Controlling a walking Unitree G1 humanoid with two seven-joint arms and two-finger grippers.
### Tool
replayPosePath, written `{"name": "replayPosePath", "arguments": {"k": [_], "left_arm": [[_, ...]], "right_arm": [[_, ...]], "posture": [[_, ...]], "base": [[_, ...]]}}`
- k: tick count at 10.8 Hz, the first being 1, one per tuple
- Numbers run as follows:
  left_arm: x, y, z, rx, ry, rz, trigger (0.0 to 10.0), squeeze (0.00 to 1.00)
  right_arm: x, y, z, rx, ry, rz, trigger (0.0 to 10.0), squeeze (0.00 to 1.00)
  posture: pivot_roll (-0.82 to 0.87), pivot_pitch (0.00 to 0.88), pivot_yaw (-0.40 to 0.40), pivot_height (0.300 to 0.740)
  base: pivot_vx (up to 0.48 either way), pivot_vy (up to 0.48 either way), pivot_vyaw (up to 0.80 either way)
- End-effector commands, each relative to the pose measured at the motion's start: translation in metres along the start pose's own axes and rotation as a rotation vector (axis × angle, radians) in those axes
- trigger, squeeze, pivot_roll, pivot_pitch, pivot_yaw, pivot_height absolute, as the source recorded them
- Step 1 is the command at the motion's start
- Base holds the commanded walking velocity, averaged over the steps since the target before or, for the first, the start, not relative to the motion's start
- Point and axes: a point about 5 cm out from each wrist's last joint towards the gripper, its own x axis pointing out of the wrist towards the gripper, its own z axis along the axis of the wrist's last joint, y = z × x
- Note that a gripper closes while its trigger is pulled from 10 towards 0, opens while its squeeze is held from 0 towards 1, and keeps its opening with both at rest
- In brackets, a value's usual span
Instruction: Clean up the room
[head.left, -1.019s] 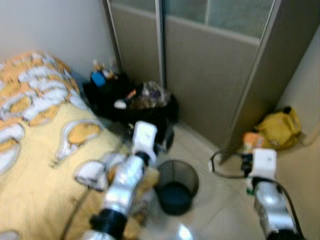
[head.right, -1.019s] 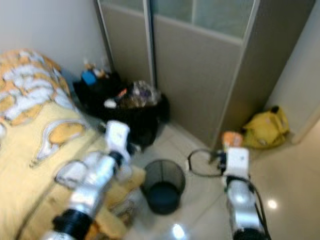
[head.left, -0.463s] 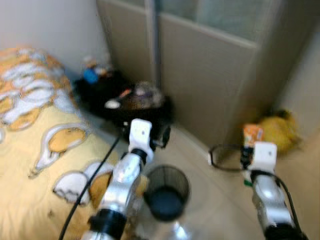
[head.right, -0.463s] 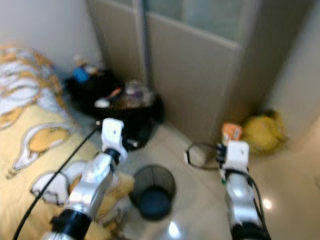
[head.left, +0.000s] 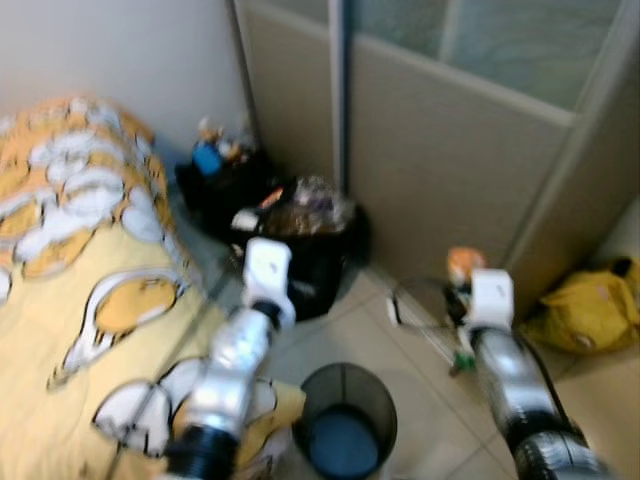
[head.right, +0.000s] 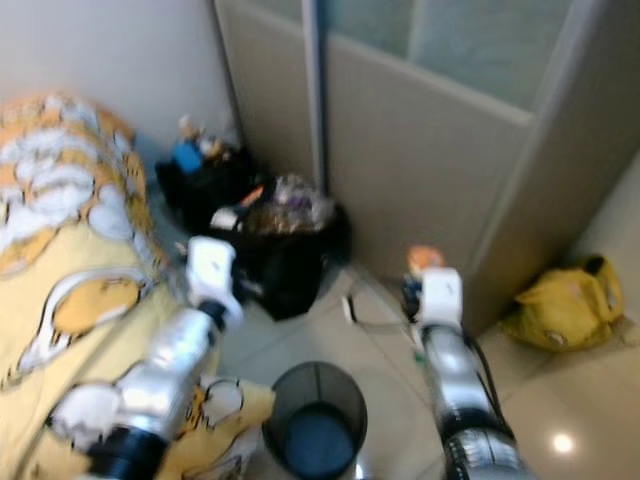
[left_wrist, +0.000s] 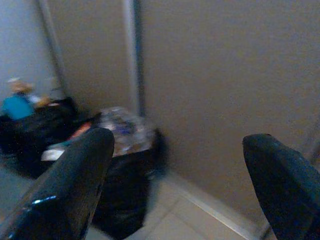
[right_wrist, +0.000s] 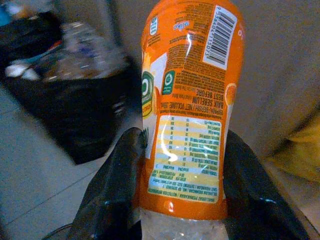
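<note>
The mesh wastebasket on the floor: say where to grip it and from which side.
Grip the wastebasket by its top rim, coming down from above with the left end effector, which is open and free. The basket stands upright with its mouth open, so the thin rim should fit between the fingers. The right end effector holds the orange bottle.

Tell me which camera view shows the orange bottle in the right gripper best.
The right wrist view: the orange bottle is close up, label and barcode readable, clamped between the right gripper's two black fingers. In the eye views, only a small blurred orange top shows above the right wrist. The left wrist view looks elsewhere.
</note>
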Motion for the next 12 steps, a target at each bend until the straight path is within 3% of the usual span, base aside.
{"name": "replayPosePath", "arguments": {"k": [1, 5, 6, 7, 8, 9, 12], "left_arm": [[-0.007, 0.01, -0.004, 0.012, 0.033, 0.016, 10.0, 0.0], [-0.045, 0.021, 0.0, 0.088, 0.091, -0.034, 10.0, 0.0], [-0.058, 0.008, 0.007, 0.066, 0.084, -0.177, 10.0, 0.0], [-0.062, -0.005, 0.008, 0.079, 0.104, -0.264, 10.0, 0.0], [-0.073, -0.027, 0.01, 0.093, 0.145, -0.414, 10.0, 0.0], [-0.077, -0.035, 0.014, 0.118, 0.145, -0.457, 10.0, 0.0], [-0.079, -0.042, 0.031, 0.122, 0.127, -0.448, 10.0, 0.0]], "right_arm": [[0.0, 0.01, -0.005, 0.003, 0.029, 0.032, 10.0, 0.0], [0.01, 0.013, 0.004, 0.025, 0.068, 0.003, 10.0, 0.0], [0.012, 0.012, 0.009, 0.043, 0.059, -0.027, 10.0, 0.0], [0.013, 0.013, 0.008, 0.05, 0.079, -0.043, 10.0, 0.0], [0.013, 0.017, 0.003, 0.126, 0.143, -0.054, 10.0, 0.26], [0.013, 0.018, 0.0, 0.163, 0.182, -0.051, 10.0, 0.98], [0.014, 0.026, -0.001, 0.194, 0.219, 0.001, 10.0, 1.0]], "posture": [[0.11, 0.05, 0.09, 0.74], [0.25, 0.163, 0.138, 0.74], [0.28, 0.2, 0.13, 0.74], [0.29, 0.215, 0.116, 0.74], [0.29, 0.241, 0.083, 0.74], [0.29, 0.247, 0.073, 0.74], [0.31, 0.262, 0.034, 0.74]], "base": [[0.0, 0.0, 0.0], [0.0, 0.0, 0.0], [0.0, 0.0, 0.0], [0.0, 0.0, 0.0], [0.0, 0.0, 0.0], [0.0, 0.0, 0.0], [0.0, 0.0, 0.0]]}}
